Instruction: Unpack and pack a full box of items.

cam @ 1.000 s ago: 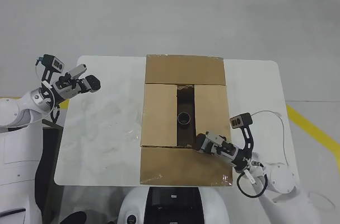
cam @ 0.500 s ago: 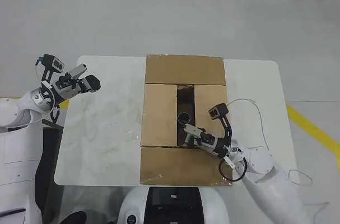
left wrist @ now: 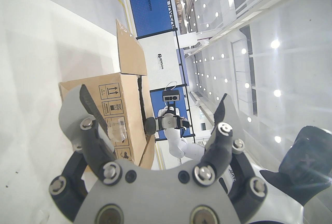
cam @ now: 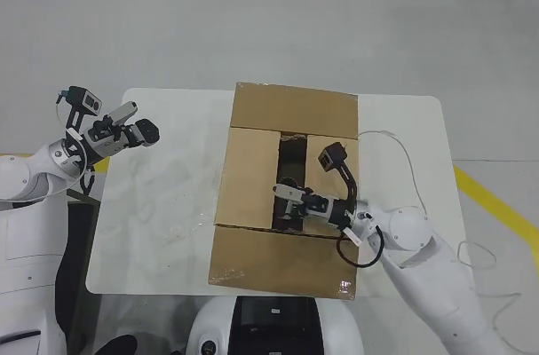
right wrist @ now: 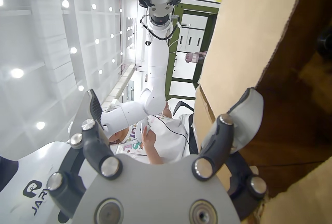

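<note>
The white surface (cam: 162, 231) carries one large cardboard box (cam: 291, 111) at its middle. The box's top is half closed. Its end flaps lie outward, and its two side flaps leave a dark slot between them.

The flap (cam: 249, 177) on the box's side toward the left gripper (cam: 149, 131) looks slightly lifted along its free edge. The right gripper (cam: 281, 199) reaches across the opposite flap to that slot. Its fingers (right wrist: 246, 111) are apart and astride the lifted edge, one under the cardboard inside the box and the other above it in open air. They do not pinch it yet.

The left gripper hangs well away from the box, beyond the side that the lifted flap hinges on. Its fingers (left wrist: 90, 111) are spread and hold nothing. Deep in the box sits a dark round item (right wrist: 325, 44), too dim to identify.

The flap is probably light and fairly stiff, and it would fold readily at its crease. The best hold is likely near the middle of the free edge, gripped deep enough that the smooth board cannot slip out. Nothing steadies the box, so a hard pull could drag or skew it rather than swing the flap open.
</note>
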